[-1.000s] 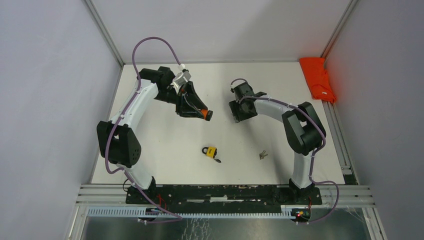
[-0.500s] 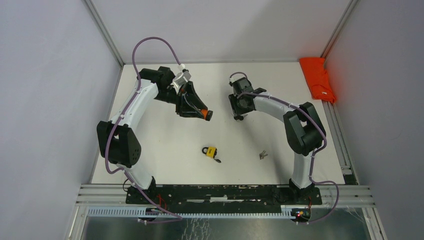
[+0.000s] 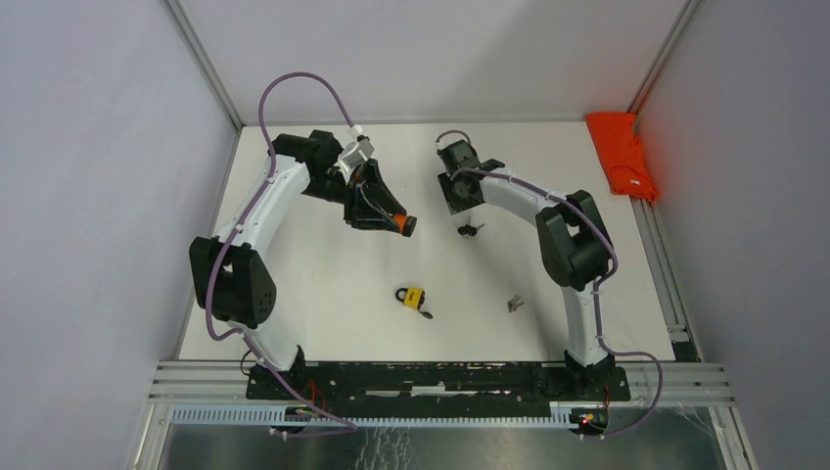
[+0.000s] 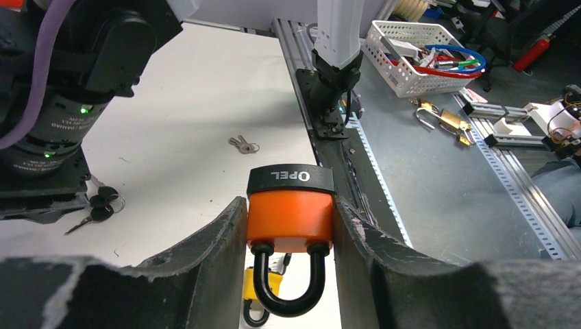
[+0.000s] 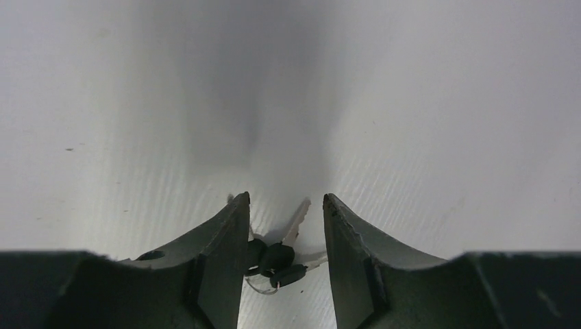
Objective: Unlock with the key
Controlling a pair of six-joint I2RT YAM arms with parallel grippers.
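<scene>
My left gripper (image 3: 396, 220) is shut on an orange padlock (image 3: 404, 224) with a black cap and holds it above the table. In the left wrist view the padlock (image 4: 290, 219) sits between the fingers (image 4: 205, 260), with its black shackle pointing at the camera. A bunch of black-headed keys (image 3: 470, 230) lies on the white table. My right gripper (image 3: 460, 201) hangs just behind it, open and empty. In the right wrist view the keys (image 5: 277, 259) show between the spread fingers (image 5: 226, 240), and the gripper (image 5: 286, 200) holds nothing.
A yellow padlock (image 3: 413, 297) lies at the table's middle front, with a small key beside it. A pair of silver keys (image 3: 514, 304) lies to its right. An orange cloth (image 3: 622, 152) sits at the back right edge. Walls close in the back and sides.
My right gripper has moved back and to the left, off the black keys, which now lie uncovered on the table. The left arm and orange padlock have not moved.
</scene>
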